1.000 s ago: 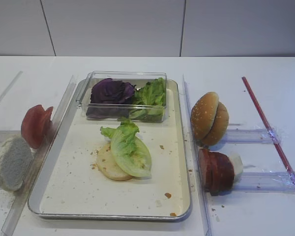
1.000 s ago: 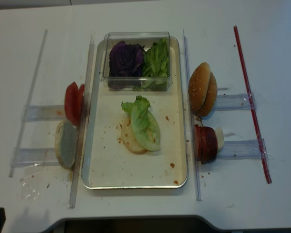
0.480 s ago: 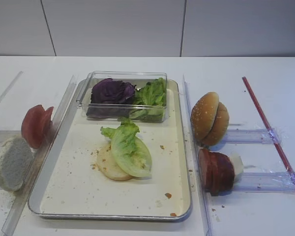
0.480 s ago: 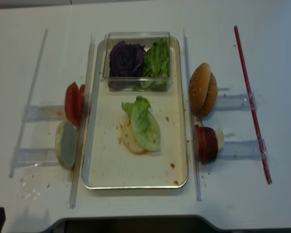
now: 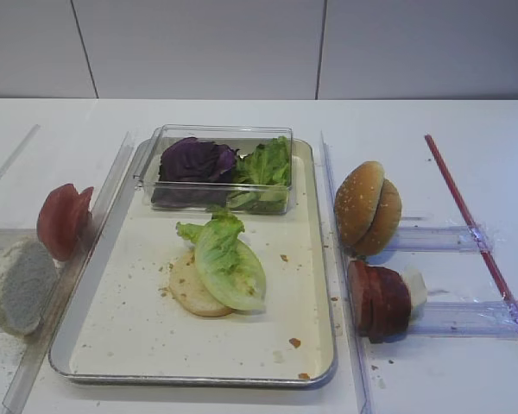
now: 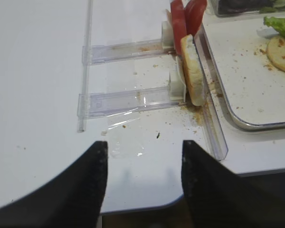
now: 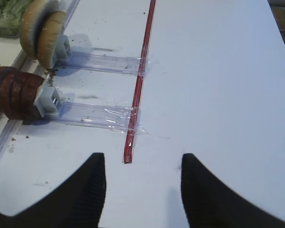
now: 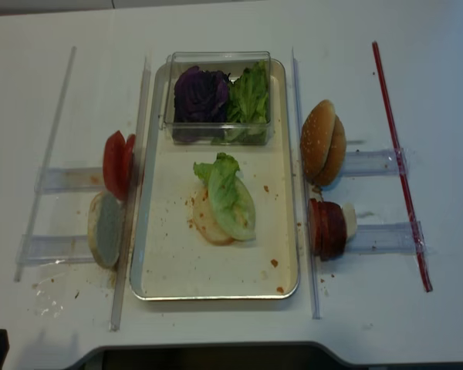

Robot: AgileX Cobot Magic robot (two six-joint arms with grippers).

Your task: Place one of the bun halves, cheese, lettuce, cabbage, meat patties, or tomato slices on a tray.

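Nearest, both pincers sit at the table's front edge, short of the tray (image 5: pixel 321 285). The left gripper (image 6: pixel 141 183) has its dark fingers parted around bare tabletop, holding nothing; the right gripper (image 7: pixel 141 187) is likewise spread and empty, the red strip (image 7: pixel 135 114) ending just ahead of its gap. Farther in, the tray's front quarter is bare apart from crumbs. At its middle the lettuce (image 5: pixel 227 263) lies over a pale flat bun half (image 5: pixel 190 289), well clear of every rim. Left of the tray, another bun half (image 5: pixel 19 286) and the tomato slices (image 5: pixel 62 220) stand on edge; right of it stand the meat patties (image 5: pixel 378 300) and sesame bun halves (image 5: pixel 367 208). Across the tray's far end sits the clear box (image 5: pixel 216 168) of purple cabbage (image 5: pixel 196 161) and darker greens.
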